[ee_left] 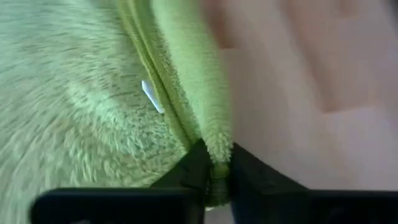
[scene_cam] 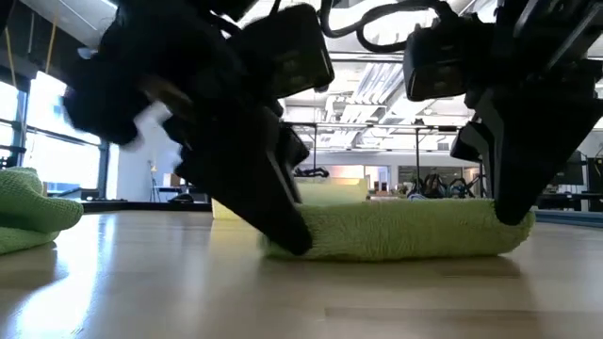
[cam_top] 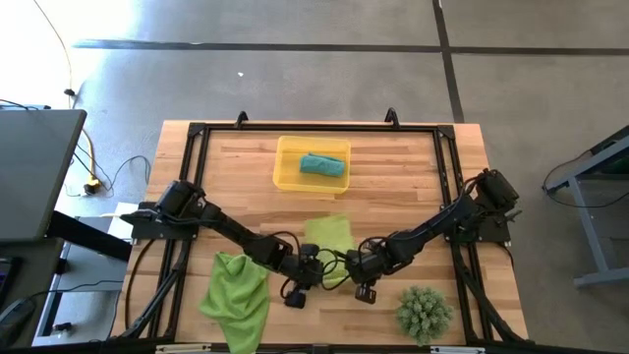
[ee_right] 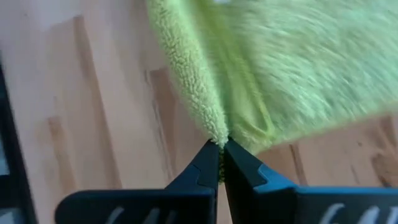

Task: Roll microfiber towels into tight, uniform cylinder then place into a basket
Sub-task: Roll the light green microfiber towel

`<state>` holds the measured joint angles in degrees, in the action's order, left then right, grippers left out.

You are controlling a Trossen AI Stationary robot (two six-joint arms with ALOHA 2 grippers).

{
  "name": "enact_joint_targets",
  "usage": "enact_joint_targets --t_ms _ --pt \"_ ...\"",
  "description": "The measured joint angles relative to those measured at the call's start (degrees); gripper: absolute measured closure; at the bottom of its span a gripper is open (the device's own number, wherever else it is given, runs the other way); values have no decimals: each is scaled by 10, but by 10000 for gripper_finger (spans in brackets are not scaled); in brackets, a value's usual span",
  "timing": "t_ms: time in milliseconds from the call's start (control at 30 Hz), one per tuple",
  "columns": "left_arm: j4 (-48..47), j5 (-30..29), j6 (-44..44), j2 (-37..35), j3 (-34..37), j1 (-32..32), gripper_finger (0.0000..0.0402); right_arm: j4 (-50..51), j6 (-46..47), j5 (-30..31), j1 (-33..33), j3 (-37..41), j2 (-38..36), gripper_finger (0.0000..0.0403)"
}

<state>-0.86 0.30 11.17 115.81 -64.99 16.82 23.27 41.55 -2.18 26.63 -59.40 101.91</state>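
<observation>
Pinching one lime towel (cam_top: pixel 329 236) on our wooden table (cam_top: pixel 413 167): left gripper (ee_left: pixel 214 171), right gripper (ee_right: pixel 221 155), each clamped shut on it; office room beyond, towel edges blurred.

The high view looks straight down over the whole worktop (cam_top: pixel 393 167). The low view sits at worktop level, very near the lime towel (scene_cam: pixel 405 231), facing the room. Each wrist view looks close along its claw at that same towel.
</observation>
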Motion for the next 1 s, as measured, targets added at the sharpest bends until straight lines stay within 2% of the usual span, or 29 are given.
enact_joint_targets --t_ms 67,133,267,500,633,833,1000 --pt "-3 51 31 -5 0 0 392 -15 2 -13 0 0 0 403" --pt "-4 77 59 -8 0 0 390 -27 2 -27 -1 -1 0 403" --pt "-16 82 92 -22 1 1 376 -47 5 -48 -2 -1 0 403" --pt "-44 81 138 -43 1 2 386 -58 15 -56 -28 0 11 403" --pt "-88 46 188 -43 1 1 387 -77 6 -81 -45 0 18 403" --pt "-144 -21 228 -43 0 0 386 -85 0 -84 -66 0 44 403" --pt "-148 -27 232 -38 -1 1 385 -91 -16 -81 -74 0 49 393"
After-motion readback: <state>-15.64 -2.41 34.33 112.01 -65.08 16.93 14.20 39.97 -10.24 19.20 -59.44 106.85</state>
